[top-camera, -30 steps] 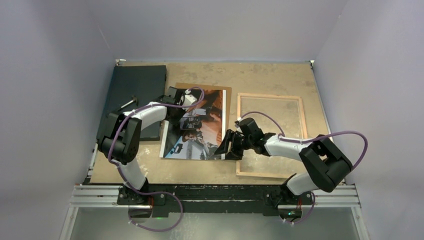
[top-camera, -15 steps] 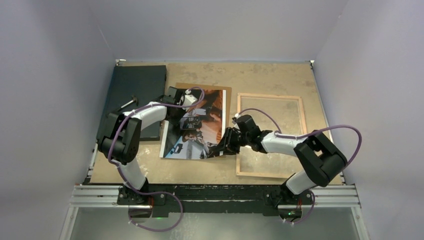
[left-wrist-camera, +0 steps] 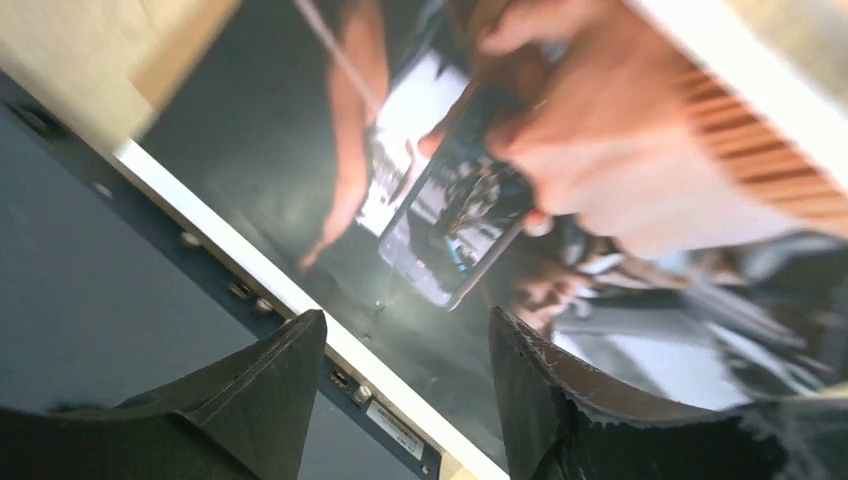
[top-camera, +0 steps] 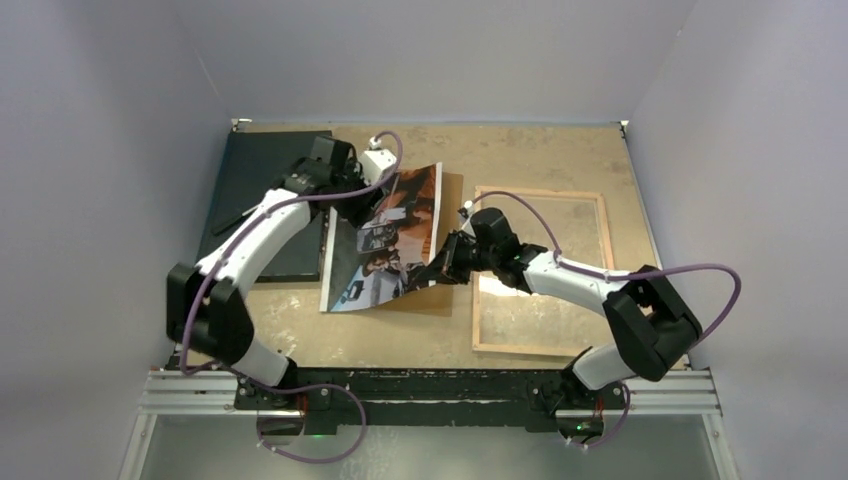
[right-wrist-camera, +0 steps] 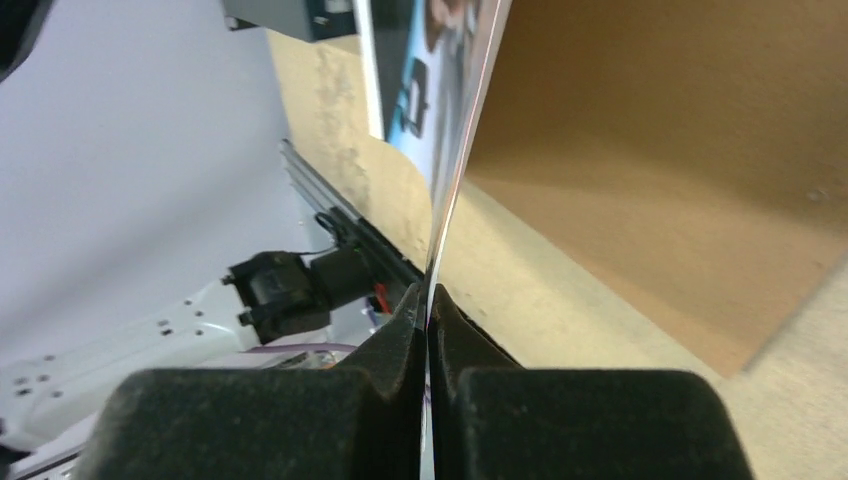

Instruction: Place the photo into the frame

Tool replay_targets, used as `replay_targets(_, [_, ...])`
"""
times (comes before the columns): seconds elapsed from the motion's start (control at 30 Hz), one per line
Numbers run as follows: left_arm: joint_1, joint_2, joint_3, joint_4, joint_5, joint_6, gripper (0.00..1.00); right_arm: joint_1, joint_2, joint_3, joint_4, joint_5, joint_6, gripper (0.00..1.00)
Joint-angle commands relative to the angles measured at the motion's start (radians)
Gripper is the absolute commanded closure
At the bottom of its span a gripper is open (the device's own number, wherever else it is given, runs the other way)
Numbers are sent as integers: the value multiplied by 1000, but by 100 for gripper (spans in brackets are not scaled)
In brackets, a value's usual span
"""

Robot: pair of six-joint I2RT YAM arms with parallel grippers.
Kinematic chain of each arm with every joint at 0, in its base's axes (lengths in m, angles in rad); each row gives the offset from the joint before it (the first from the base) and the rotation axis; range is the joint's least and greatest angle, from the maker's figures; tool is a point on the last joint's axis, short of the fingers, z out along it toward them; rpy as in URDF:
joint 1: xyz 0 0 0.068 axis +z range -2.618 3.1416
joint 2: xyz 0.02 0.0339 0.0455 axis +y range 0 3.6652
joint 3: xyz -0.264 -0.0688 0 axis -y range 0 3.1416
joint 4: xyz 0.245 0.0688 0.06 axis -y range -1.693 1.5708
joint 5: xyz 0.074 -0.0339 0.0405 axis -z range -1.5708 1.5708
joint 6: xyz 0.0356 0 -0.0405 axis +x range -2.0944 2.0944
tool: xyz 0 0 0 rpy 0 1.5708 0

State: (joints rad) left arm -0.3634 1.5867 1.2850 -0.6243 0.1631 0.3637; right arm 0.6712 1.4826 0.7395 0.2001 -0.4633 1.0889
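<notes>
The photo (top-camera: 385, 240), a dark glossy print with a white border, is tilted: its right edge is raised and its left edge rests on the table. My right gripper (top-camera: 440, 268) is shut on that raised right edge, and the right wrist view shows the thin sheet (right-wrist-camera: 445, 120) pinched between the fingers of that gripper (right-wrist-camera: 428, 300). My left gripper (top-camera: 358, 200) hovers open above the photo's far left part. Nothing sits between its fingers (left-wrist-camera: 405, 335), with the print (left-wrist-camera: 480, 200) below them. The frame (top-camera: 476, 270) lies flat to the right, light wood rails up.
A brown backing panel (top-camera: 452, 195) lies under the photo and shows below the lifted edge (right-wrist-camera: 650, 150). A flat black board (top-camera: 265, 190) lies at the far left, touching the photo's left border (left-wrist-camera: 100, 290). Purple walls enclose the table.
My right gripper shut on the photo's right edge and lifted it, tilting the print. My left gripper opened, rose off the photo and drew back toward the far left.
</notes>
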Motion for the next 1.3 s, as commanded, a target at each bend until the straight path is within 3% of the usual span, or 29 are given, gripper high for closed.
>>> replay_targets(0.0, [-58, -189, 87, -191, 186, 77, 39, -13, -41, 79, 7, -25, 40, 100])
replay_targets(0.1, [-165, -288, 27, -245, 152, 107, 38, -19, -61, 107, 31, -43, 81, 100])
replay_targets(0.33, [-398, -451, -136, -162, 9, 104, 37, -27, -143, 147, 58, -37, 186, 100])
replay_targets(0.63, [-446, -486, -180, -58, -115, 47, 41, -42, -220, 168, 27, -35, 229, 100])
replay_targets(0.7, [-447, -477, -180, -67, -139, 37, 46, -42, -224, 170, 29, -38, 235, 100])
replay_targets(0.87, [-446, -467, -196, -57, -160, 7, 73, -42, -227, 188, 18, -40, 231, 100])
replay_targets(1.07, [-446, -467, -233, -38, -141, -48, 85, -42, -238, 200, 14, -40, 233, 97])
replay_targets(1.2, [-447, -470, -229, -27, -198, -36, 99, -42, -242, 196, 5, -55, 230, 87])
replay_targets(1.27, [-445, -470, -220, -19, -219, -26, 100, -48, -248, 201, -22, -55, 208, 79])
